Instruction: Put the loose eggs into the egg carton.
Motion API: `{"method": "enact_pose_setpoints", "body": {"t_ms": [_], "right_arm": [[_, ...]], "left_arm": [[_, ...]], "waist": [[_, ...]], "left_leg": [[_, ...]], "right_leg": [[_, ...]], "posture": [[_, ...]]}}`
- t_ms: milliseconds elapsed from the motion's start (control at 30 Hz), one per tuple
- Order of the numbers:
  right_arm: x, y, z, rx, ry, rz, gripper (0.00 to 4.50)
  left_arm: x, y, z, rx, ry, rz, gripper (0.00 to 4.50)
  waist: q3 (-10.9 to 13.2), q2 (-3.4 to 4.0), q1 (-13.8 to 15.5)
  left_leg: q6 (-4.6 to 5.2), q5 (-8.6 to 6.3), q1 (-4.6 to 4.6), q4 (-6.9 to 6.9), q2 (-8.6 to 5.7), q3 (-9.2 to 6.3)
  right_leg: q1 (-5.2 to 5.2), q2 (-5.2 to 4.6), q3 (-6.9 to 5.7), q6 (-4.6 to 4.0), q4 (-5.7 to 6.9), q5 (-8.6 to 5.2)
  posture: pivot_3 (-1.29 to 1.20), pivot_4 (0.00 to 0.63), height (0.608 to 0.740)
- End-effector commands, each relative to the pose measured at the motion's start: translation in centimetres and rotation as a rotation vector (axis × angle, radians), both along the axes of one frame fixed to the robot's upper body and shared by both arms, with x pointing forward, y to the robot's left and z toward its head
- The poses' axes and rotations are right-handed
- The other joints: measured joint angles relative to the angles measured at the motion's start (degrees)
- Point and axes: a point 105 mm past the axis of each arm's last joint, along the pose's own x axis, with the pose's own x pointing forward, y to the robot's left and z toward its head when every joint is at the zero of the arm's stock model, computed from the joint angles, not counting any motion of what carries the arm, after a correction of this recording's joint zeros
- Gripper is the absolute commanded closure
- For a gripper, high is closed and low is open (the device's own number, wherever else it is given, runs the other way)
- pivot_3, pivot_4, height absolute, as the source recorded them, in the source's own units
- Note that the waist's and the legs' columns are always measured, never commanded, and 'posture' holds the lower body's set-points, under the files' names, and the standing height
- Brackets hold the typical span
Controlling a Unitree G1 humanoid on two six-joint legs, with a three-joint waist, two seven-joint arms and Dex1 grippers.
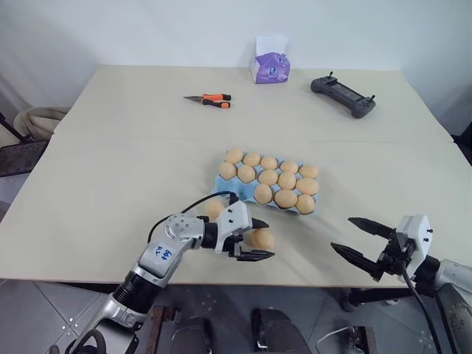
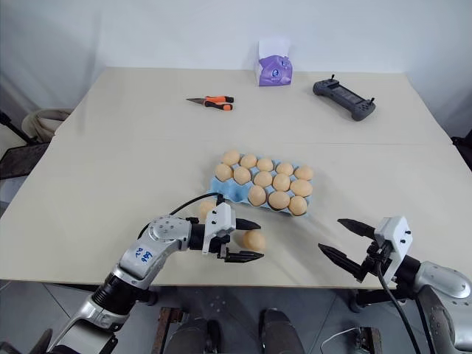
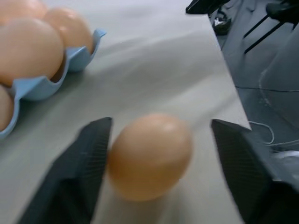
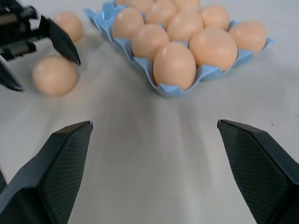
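On the pale beige desk [image 1: 110, 169], two loose tan-orange eggs lie short of the light blue moulded egg carton [image 1: 221, 181], toward the near edge.

Furthest left is the egg [image 1: 214, 207] just beside the carton's near-left corner, partly hidden behind the left arm and untouched.

Next comes the left gripper [image 1: 254, 240], its black jaws set around the second loose egg [image 1: 262, 238]. In the left wrist view one finger [image 3: 79, 168] looks to be against the shell, while the other stands off with a clear gap, so the egg is bracketed but not yet clamped and rests on the desk.

The carton holds about a dozen eggs; I cannot tell which cups are free.

Far right, the right gripper [image 1: 356, 240] hangs at the desk's near edge, jaws spread wide and empty.

By my reckoning most of the job is done: two eggs remain.
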Motion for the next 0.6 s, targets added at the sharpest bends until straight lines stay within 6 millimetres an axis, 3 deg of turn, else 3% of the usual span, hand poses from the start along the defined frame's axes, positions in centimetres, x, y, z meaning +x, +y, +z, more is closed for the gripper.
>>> {"method": "enact_pose_setpoints", "body": {"t_ms": [33,167,433,500,600], "right_arm": [[-0.4,0.1,1.7,0.007,-0.055,0.011,0.00],[-1.0,1.0,2.5,0.024,-0.075,0.053,0.00],[-1.7,2.4,2.6,0.026,-0.056,0.124,0.00],[-1.4,3.0,2.7,0.033,-0.059,0.114,0.00],[-1.3,3.4,2.9,0.042,-0.064,0.112,0.00]], "left_arm": [[-0.4,-0.3,0.8,-0.028,-0.015,-0.019,1.96],[-0.4,0.1,1.5,-0.066,-0.014,-0.012,1.96],[1.5,1.2,6.7,-0.290,-0.032,0.102,1.96],[3.1,2.1,7.9,-0.332,-0.049,0.184,1.96],[4.9,3.0,7.8,-0.320,-0.059,0.274,1.96]], "waist": [[0.00,0.00,0.01],[0.00,0.00,-0.02],[0.00,0.00,0.01],[0.00,0.00,-0.01],[0.00,0.00,0.04]], "left_leg": [[0.00,0.00,-0.01,0.00,0.00,0.00],[0.00,0.00,0.00,0.00,0.00,-0.01],[0.02,0.01,0.00,0.04,0.00,-0.02],[0.02,0.01,-0.01,0.04,-0.01,-0.02],[0.00,0.02,-0.01,0.05,-0.01,-0.03]], "right_leg": [[0.00,0.00,0.00,0.00,-0.01,0.00],[0.00,0.00,-0.01,0.00,0.00,0.00],[0.03,0.00,-0.01,0.03,0.02,0.02],[0.02,0.00,-0.01,0.03,0.03,0.02],[0.01,0.01,-0.02,0.04,0.03,0.02]], "posture": [[0.00,0.150,0.740],[0.00,0.150,0.740],[0.00,0.150,0.740],[0.00,0.150,0.740],[0.00,0.150,0.740]]}}
